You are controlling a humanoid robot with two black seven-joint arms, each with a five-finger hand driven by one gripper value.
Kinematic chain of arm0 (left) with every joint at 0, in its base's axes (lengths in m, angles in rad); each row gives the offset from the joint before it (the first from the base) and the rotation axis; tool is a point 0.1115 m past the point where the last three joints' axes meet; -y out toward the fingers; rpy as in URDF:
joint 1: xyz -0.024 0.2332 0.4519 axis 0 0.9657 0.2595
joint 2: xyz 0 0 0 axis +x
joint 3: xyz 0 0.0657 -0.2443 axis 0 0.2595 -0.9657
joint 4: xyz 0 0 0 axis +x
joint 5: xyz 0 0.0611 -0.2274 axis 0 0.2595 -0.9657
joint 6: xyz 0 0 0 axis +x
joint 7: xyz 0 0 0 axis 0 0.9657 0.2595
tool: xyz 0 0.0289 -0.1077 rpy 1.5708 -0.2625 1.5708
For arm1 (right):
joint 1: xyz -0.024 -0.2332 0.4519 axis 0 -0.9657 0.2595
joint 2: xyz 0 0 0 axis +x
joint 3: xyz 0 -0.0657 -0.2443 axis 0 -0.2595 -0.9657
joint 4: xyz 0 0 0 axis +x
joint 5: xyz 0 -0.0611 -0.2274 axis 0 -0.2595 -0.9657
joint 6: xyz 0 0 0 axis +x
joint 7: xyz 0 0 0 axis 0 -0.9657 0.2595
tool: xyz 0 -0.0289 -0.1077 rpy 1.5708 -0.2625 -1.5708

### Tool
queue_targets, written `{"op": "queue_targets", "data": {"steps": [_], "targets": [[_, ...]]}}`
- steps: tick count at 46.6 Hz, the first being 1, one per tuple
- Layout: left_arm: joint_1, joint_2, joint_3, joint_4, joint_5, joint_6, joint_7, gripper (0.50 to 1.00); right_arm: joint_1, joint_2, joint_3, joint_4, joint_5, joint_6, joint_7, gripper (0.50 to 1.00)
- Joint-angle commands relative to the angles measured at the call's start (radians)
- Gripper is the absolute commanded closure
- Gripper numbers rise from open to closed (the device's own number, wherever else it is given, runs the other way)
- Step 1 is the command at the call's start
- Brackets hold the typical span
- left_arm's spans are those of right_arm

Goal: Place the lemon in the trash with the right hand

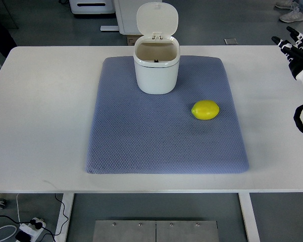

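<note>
Lemon [205, 109] on the right part of the blue mat [141, 146], near-right of the open-lidded white trash bin [156, 70] — right hand [296, 48] at the worktop's [40, 126] far-right edge, fingers [287, 45] spread, holding nothing.

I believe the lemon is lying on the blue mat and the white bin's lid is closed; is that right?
Not quite: the top view shows the bin with its lid flipped open, standing upright. The lemon is indeed lying on the blue mat.
</note>
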Motion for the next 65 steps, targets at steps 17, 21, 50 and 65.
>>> {"op": "queue_targets", "data": {"steps": [17, 21, 50, 65], "targets": [[0.004, 0.000, -0.002, 0.002, -0.001, 0.000, 0.000, 0.500, 0.006, -0.016, 0.002, -0.003, -0.001, -0.001, 0.000, 0.500], [0.004, 0.000, -0.002, 0.002, -0.001, -0.003, 0.000, 0.500, 0.003, -0.016, 0.002, -0.005, -0.001, -0.001, 0.000, 0.500], [0.004, 0.000, -0.002, 0.002, -0.001, -0.003, 0.000, 0.500, 0.037, -0.053, -0.001, -0.011, 0.000, 0.000, -0.015, 0.500], [0.004, 0.000, -0.002, 0.002, -0.001, 0.000, 0.000, 0.500, 0.060, -0.061, -0.003, 0.014, -0.010, 0.015, 0.015, 0.500]]}}
